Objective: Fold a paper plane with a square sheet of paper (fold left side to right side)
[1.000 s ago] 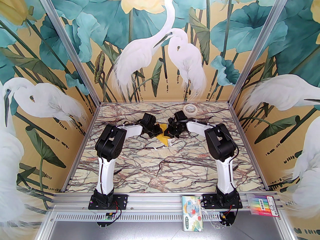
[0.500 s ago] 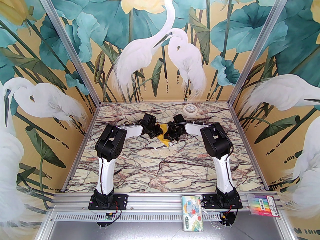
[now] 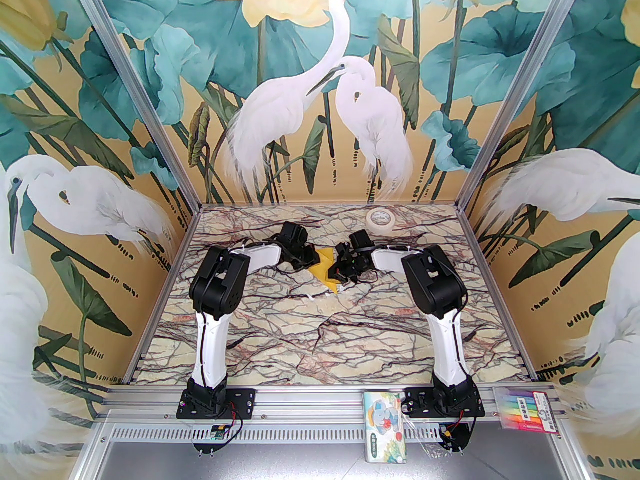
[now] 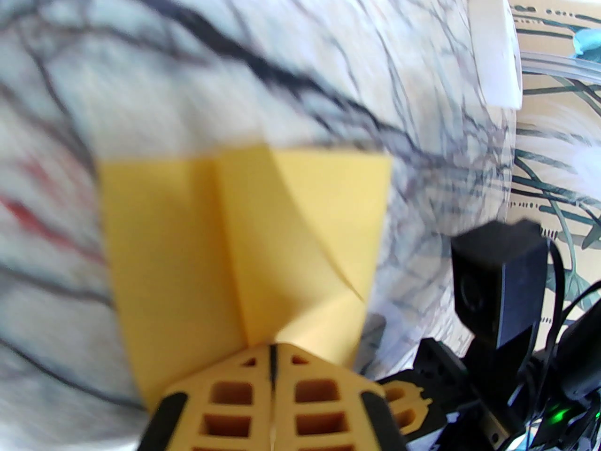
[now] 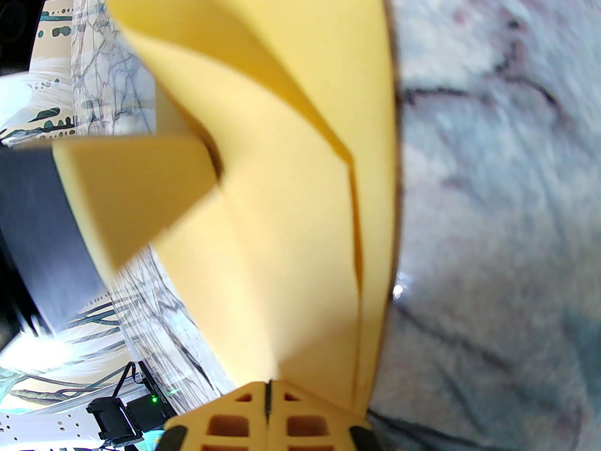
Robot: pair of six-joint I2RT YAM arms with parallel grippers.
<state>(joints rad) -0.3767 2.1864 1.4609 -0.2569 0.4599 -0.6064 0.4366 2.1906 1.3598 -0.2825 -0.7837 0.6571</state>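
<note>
Holding paper (image 3: 325,269) clamped in left gripper (image 4: 272,348) and right gripper (image 5: 267,383), near tape (image 3: 380,226), keep taut, match edges.

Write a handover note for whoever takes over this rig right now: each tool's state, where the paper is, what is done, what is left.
Left tool: shut on the yellow paper.
Right tool: shut on the same sheet, opposite side.
Paper: between the two tools, over the middle of the table, creased, flaps loose and curled.
Done: a centre crease and a diagonal fold show.
Left: probably flattening the flaps and finishing the plane shape.
</note>
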